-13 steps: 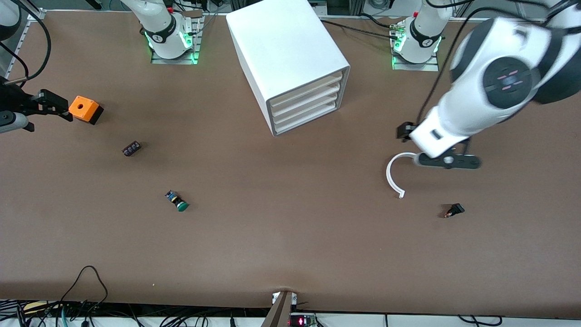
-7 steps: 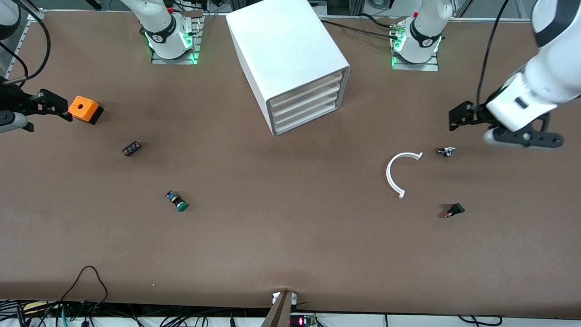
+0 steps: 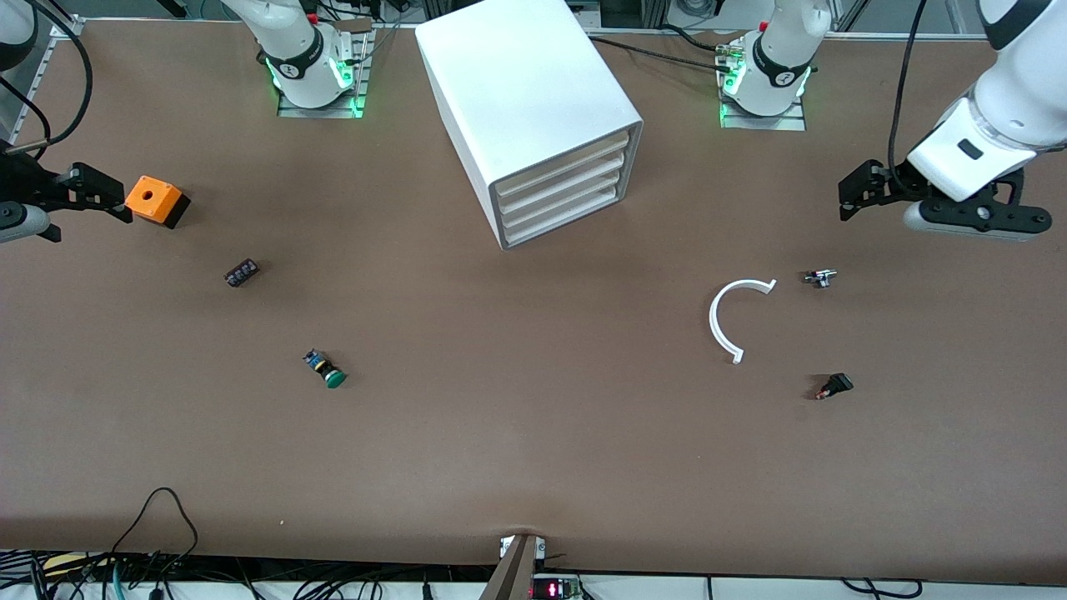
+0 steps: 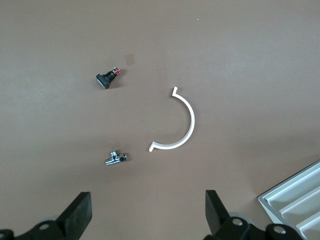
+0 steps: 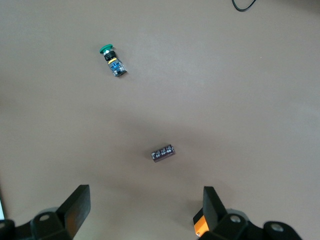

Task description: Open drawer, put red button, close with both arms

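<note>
The white drawer unit (image 3: 533,108) stands at the table's middle near the bases, all its drawers (image 3: 560,193) pushed in; a corner of it (image 4: 295,200) shows in the left wrist view. The red button lies on the table toward the left arm's end. My left gripper (image 3: 852,196) hangs open and empty over bare table at the left arm's end, its fingers (image 4: 80,215) wide apart around nothing (image 4: 148,212). My right gripper (image 3: 100,193) stands open and empty at the right arm's end beside an orange box (image 3: 156,200), its own view (image 5: 145,210) showing only table between the fingers.
A green-capped button (image 3: 325,369) and a small dark component (image 3: 242,272) lie toward the right arm's end. A white arc (image 3: 727,317), a small metal part (image 3: 819,277) and the red button (image 3: 834,386) lie toward the left arm's end.
My left arm has swung from over the white arc out toward its own end of the table, uncovering the small metal part. The right arm has not moved.
</note>
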